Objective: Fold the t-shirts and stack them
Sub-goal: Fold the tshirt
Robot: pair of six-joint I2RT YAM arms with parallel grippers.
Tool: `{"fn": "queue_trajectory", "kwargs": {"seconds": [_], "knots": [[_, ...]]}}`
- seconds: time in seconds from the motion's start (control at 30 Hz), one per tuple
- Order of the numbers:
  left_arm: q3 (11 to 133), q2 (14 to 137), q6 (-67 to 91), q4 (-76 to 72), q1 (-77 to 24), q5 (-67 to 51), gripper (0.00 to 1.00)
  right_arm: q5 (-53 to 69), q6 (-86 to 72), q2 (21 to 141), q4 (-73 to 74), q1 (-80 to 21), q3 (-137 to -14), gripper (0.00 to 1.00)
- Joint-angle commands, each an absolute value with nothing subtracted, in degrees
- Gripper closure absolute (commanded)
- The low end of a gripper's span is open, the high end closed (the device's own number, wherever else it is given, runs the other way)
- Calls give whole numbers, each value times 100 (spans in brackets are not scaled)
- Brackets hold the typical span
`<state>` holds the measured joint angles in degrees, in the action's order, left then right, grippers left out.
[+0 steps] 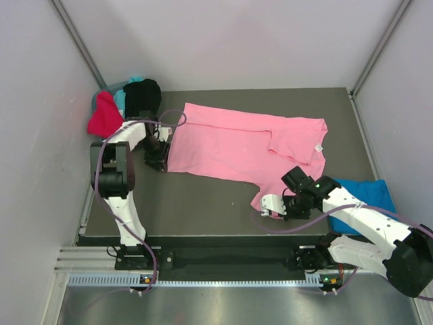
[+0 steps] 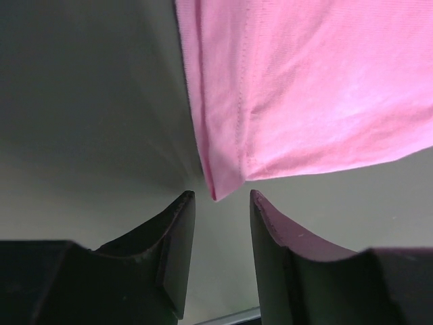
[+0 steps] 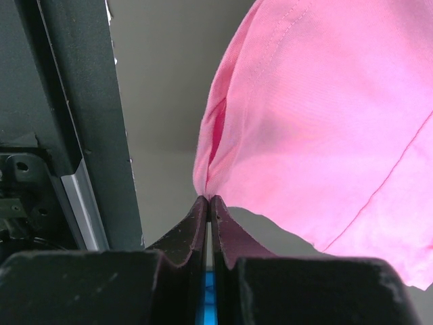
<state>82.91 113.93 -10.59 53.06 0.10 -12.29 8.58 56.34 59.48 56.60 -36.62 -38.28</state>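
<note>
Nearest the bases, the right gripper is seen closed, with the near edge of the pink t-shirt pinched between its fingers. Beside that arm, at the right of the table, the blue t-shirt is seen lying folded. Farther up on the left, the left gripper is held with its jaws apart; the pink hem corner is at their tips but is not clamped. The pink t-shirt is spread mostly flat across the middle. In the far left corner, the red t-shirt, teal t-shirt and black t-shirt are heaped unfolded. Only the blue t-shirt is judged folded yet; a first fold of the pink one is only being set up.
</note>
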Motion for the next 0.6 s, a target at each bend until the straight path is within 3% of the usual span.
{"fn": "queue_trajectory", "kwargs": {"seconds": [0.0,0.13,0.37,0.57], "knots": [[8297,11443,-1072,5080,18,-1116,57,853,5581,5880,5581,-3639,-3814,100],[8314,11513,-1072,5054,18,-1151,65,853,5572,5889,5528,-3621,-3797,100],[8507,11654,-1028,5071,26,-1248,65,826,5581,5871,5493,-3551,-3744,100],[8569,11760,-1037,5115,-130,-1458,75,826,5555,5836,5406,-3410,-3674,100]]}}
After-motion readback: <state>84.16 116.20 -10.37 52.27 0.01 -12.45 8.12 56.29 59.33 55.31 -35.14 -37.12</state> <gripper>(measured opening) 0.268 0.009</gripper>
